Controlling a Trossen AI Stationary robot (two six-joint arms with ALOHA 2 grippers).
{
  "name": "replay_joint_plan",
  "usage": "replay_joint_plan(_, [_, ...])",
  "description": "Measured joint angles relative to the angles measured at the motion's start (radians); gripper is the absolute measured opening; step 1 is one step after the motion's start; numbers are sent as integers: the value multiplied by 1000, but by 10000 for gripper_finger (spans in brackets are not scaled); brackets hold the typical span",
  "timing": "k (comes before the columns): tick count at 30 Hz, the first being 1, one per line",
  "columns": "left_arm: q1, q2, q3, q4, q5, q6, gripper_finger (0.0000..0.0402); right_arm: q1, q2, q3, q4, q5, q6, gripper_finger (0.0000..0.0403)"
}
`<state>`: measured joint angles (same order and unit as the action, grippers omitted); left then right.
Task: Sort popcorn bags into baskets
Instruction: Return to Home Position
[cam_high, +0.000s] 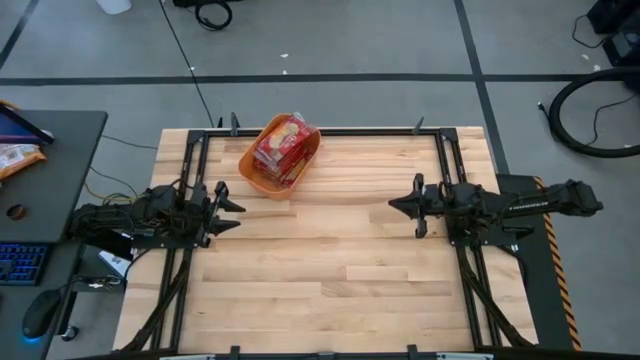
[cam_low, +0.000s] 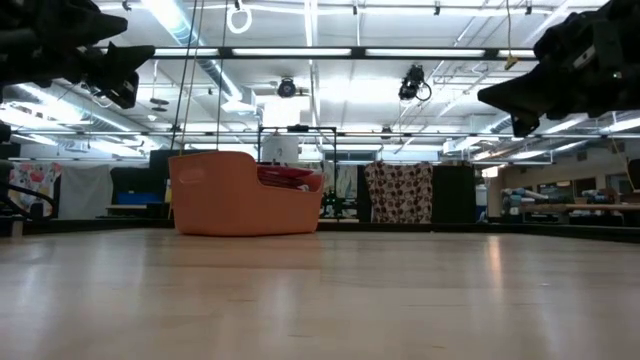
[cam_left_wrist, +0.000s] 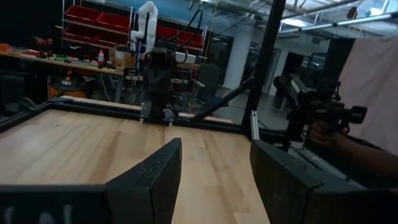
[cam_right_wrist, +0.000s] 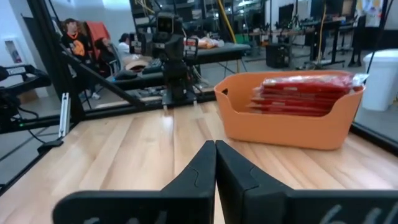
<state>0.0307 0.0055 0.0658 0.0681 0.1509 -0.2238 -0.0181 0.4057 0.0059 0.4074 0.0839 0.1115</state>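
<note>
The orange tub (cam_high: 278, 157) stands on the table near its far edge, left of the middle; it also shows as the tub (cam_right_wrist: 292, 118) in the right wrist view and the tub (cam_low: 240, 195) in the low view. Several red popcorn bags (cam_high: 282, 146) lie stacked inside it, rising above the rim (cam_right_wrist: 308, 93). My left gripper (cam_high: 236, 210) hovers above the table at its left side, open, holding nothing. My right gripper (cam_high: 392, 207) hovers at the right side, shut and empty. Both point toward the table's middle.
A black frame (cam_high: 330, 131) runs along the table's far edge and down both sides. Bare wood (cam_high: 330, 260) spreads between the two grippers and toward the near edge. A desk with a keyboard (cam_high: 20, 265) stands left of the table.
</note>
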Motion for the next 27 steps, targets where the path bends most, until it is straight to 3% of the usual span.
replay_joint_plan(27, [0,1,0,-4,0,26,194,1,-46,0,-17,1,-62,12])
